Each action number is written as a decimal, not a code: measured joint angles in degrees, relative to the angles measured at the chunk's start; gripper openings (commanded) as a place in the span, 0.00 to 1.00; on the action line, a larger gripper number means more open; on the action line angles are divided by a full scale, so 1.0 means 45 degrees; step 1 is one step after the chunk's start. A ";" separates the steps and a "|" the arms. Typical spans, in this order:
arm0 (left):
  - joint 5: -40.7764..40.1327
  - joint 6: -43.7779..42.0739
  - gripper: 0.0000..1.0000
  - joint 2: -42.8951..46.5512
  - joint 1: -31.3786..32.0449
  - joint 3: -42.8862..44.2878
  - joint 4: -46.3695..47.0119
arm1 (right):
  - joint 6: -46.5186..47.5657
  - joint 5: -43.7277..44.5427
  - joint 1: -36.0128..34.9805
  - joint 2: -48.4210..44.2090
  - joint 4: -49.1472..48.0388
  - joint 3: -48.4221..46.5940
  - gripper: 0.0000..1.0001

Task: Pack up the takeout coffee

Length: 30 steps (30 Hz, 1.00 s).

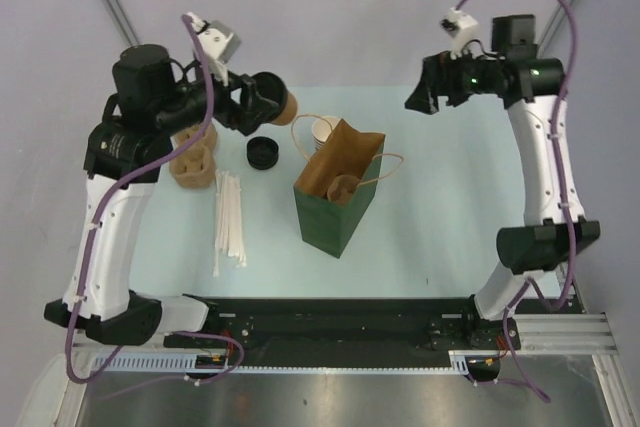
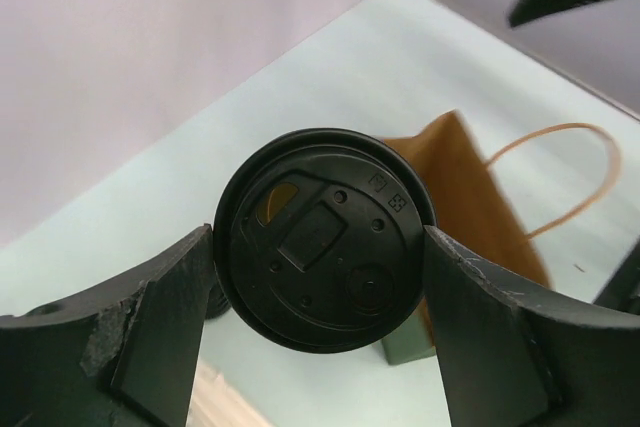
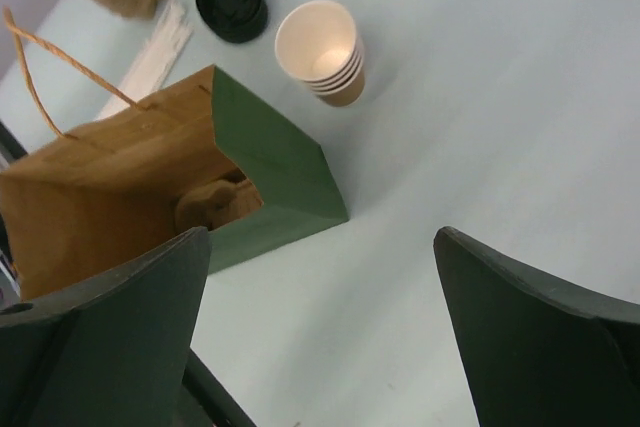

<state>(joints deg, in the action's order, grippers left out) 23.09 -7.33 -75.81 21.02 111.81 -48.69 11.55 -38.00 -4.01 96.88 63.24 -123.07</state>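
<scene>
You have the coffee cup (image 2: 320,237), lid on, clamped between the left fingers (image 2: 150,317) and held above the far left of the surface (image 1: 450,217). It is not yet in the green bag (image 1: 335,212), which stands open to its right. The right fingers (image 3: 110,327) are spread and empty. A brown shape (image 3: 213,204) lies inside the bag; you cannot tell what it is.

The takeout coffee (image 2: 325,237) carries small embossed lid marks, perhaps symbols, none legible.
</scene>
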 measured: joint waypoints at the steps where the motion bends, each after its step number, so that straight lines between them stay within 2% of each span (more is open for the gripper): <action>1: 0.0117 0.0063 0.61 0.0185 -0.0534 -0.0345 -0.0044 | 0.0403 0.0107 -0.0471 0.0583 0.0267 -0.0529 1.00; 5: 0.0733 0.0340 0.61 0.0772 -0.2788 -0.2045 0.0024 | 0.1792 0.0568 -0.1851 0.2608 0.1321 -0.2443 0.98; 8: 0.1015 0.0437 0.61 0.1117 -0.3837 -0.3580 0.0126 | 0.2710 0.0855 -0.2696 0.3735 0.1919 -0.3211 0.96; 15: 0.1258 0.0457 0.62 0.1370 -0.4357 -0.6669 0.0617 | 0.4274 0.1559 -0.4124 0.4619 0.2744 -0.3249 0.90; 18: 0.1253 0.0534 0.62 0.1370 -0.4357 -0.7504 0.0947 | 0.4658 0.1865 -0.4503 0.4682 0.2866 -0.3249 0.79; 19: 0.1258 0.0539 0.62 0.1370 -0.4357 -0.7713 0.1083 | 0.4775 0.1991 -0.4619 0.4682 0.2871 -0.3249 0.72; 21: 0.1258 0.0612 0.62 0.1370 -0.4357 -0.8000 0.1326 | 0.4901 0.2152 -0.4760 0.4682 0.2861 -0.3249 0.64; 24: 0.1273 0.0748 0.62 0.1370 -0.4357 -0.8194 0.1807 | 0.5090 0.2390 -0.4838 0.4687 0.2871 -0.3249 0.43; 25: 0.1282 0.0782 0.62 0.1370 -0.4357 -0.8257 0.1982 | 0.5139 0.2419 -0.4838 0.4687 0.2880 -0.3245 0.23; 27: 0.1326 0.0933 0.62 0.1370 -0.4357 -0.8349 0.2331 | 0.5255 0.2448 -0.4877 0.4687 0.2890 -0.3177 0.04; 28: 0.1360 0.0996 0.62 0.1370 -0.4357 -0.8374 0.2443 | 0.5416 0.2458 -0.4886 0.4687 0.2919 -0.3147 0.00; 30: 0.1467 0.1122 0.62 0.1370 -0.4362 -0.8393 0.2710 | 0.5503 0.2453 -0.4896 0.4687 0.2948 -0.3075 0.00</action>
<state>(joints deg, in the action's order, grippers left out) 29.69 -2.28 -69.65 1.39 74.04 -36.49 36.32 -26.96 -26.04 117.97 76.51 -136.90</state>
